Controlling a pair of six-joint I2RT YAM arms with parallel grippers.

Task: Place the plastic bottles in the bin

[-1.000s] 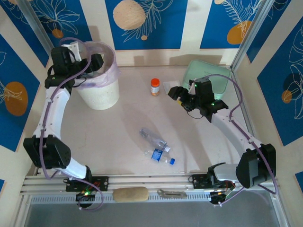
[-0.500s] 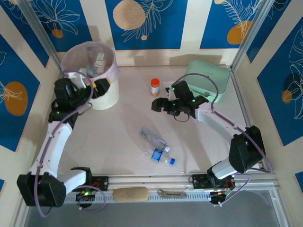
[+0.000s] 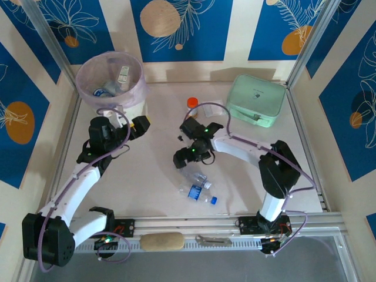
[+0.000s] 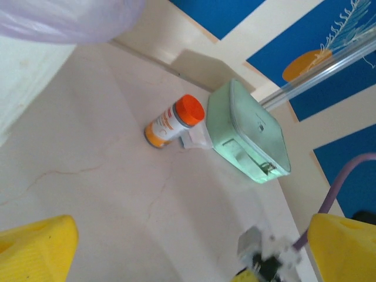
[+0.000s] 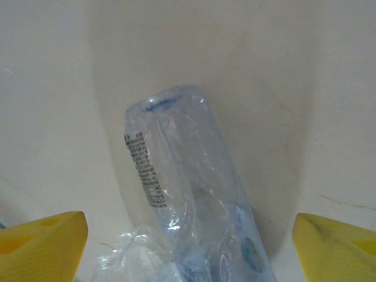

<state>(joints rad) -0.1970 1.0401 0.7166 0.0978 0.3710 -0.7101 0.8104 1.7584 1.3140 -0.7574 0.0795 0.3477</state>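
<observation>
An orange-capped jar (image 4: 174, 121) stands upright toward the back of the table (image 3: 147, 170), with a mint green container (image 4: 249, 138) near it on the right. The right arm stretches across in front of the jar. On the near rail lie a tan oblong pad (image 3: 161, 241) and a small metal tool (image 3: 212, 239).

The left gripper (image 4: 192, 229) hangs near the front of the bin (image 3: 141, 82), jaws spread wide with nothing between them. The right gripper (image 5: 189, 223) is down over the middle of the table. Its yellow fingers (image 5: 41, 241) are wide apart on either side of a clear bottle (image 5: 188, 176), and neither touches it.

That bottle lies on its side, dented and crinkled, with a barcode strip along it and a bit of blue print lower down. Crumpled clear plastic presses against it; I cannot tell what that belongs to. A blue-capped bottle (image 3: 200, 195), the 2nd on the table, lies just nearer the arms. The bin sits in the far left corner with a pink bag over its rim and several bottles (image 3: 106, 89) inside.
</observation>
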